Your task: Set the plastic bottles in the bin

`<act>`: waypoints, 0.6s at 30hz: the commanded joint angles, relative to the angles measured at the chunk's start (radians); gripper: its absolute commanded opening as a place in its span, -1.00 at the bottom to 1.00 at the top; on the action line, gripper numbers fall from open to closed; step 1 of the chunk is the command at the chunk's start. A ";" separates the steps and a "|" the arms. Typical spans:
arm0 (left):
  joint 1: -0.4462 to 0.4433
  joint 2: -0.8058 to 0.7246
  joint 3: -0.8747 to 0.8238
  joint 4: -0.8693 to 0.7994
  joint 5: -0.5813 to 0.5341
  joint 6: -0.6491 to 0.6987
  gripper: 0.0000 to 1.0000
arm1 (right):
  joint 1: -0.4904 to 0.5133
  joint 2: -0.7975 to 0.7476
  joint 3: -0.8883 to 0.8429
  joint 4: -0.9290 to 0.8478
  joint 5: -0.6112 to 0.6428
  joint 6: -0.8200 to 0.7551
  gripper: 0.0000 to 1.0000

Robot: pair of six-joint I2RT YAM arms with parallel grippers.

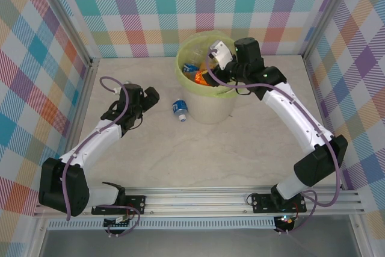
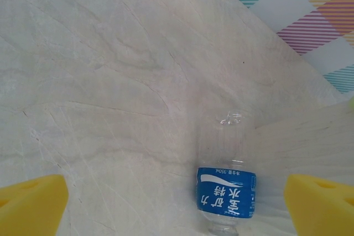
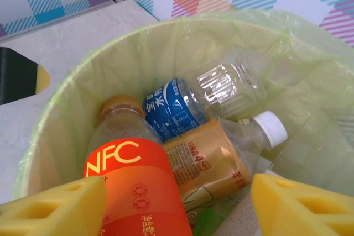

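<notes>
One clear plastic bottle with a blue label (image 1: 179, 110) lies on the table just left of the bin (image 1: 212, 111). My left gripper (image 1: 153, 95) hovers beside it, open. In the left wrist view the bottle (image 2: 225, 192) lies between the wide-apart yellow fingers (image 2: 33, 205), nearer the right one and touching neither. My right gripper (image 1: 208, 67) is over the bin's mouth, open. Below it, inside the yellow-green liner (image 3: 83, 98), lie an orange NFC-labelled bottle (image 3: 133, 186), a blue-labelled one (image 3: 171, 109) and a tan-labelled one (image 3: 207, 161). The NFC bottle is close to the left finger (image 3: 52, 211), not pinched.
The bin stands at the back middle of the pale table (image 1: 198, 167). Chequered walls and metal frame posts (image 1: 90, 67) close the sides and back. A white-capped bottle (image 3: 271, 128) also lies in the bin.
</notes>
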 commanded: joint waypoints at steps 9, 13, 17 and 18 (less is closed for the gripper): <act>0.015 0.069 0.010 0.049 0.159 -0.011 1.00 | 0.004 0.139 0.048 -0.194 -0.027 0.058 0.12; 0.007 0.140 0.041 0.047 0.231 0.005 1.00 | 0.004 0.140 0.061 -0.214 -0.043 0.056 0.11; -0.014 0.196 0.072 0.038 0.257 0.036 1.00 | 0.003 0.096 0.054 -0.172 -0.110 0.074 0.12; -0.022 0.205 0.078 0.038 0.258 0.043 1.00 | 0.003 0.087 0.053 -0.158 -0.130 0.084 0.11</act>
